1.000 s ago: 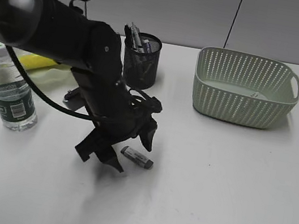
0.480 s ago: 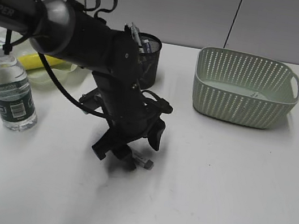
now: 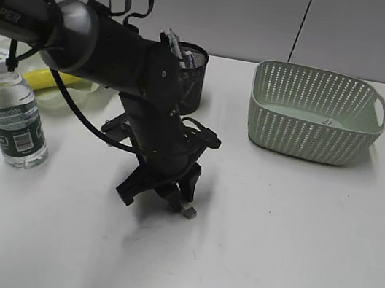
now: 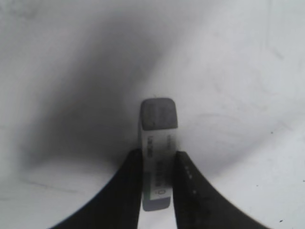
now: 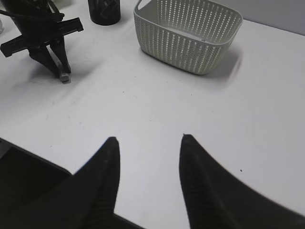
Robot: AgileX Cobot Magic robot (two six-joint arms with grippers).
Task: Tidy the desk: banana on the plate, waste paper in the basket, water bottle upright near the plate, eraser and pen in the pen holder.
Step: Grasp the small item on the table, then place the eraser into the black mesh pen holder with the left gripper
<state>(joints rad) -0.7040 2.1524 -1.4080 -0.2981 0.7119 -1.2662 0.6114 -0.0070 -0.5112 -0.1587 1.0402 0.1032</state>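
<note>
A grey eraser [image 4: 158, 119] in a white printed sleeve lies on the desk [image 3: 287, 241]. My left gripper [image 4: 158, 153] is shut on it, one black finger against each long side. In the exterior view the left gripper [image 3: 179, 199] points down at the desk and one end of the eraser [image 3: 187, 213] pokes out. My right gripper [image 5: 148, 138] hovers open over bare desk with nothing in it. The banana [image 3: 43, 78] lies on the plate [image 3: 63, 99]. The water bottle [image 3: 14, 116] stands upright beside the plate. A pen [image 3: 174, 43] sticks out of the pen holder [image 3: 185, 80]. The waste paper is hidden.
The pale-green basket [image 3: 316, 114] stands at the back right, also seen in the right wrist view as the basket [image 5: 188, 36]. The left arm's dark body [image 3: 98, 47] reaches in from the left, in front of the pen holder. A desk edge shows at the lower left of the right wrist view.
The left gripper came down over the eraser and its jaws closed on the eraser's sides. The right gripper stayed as it was.
</note>
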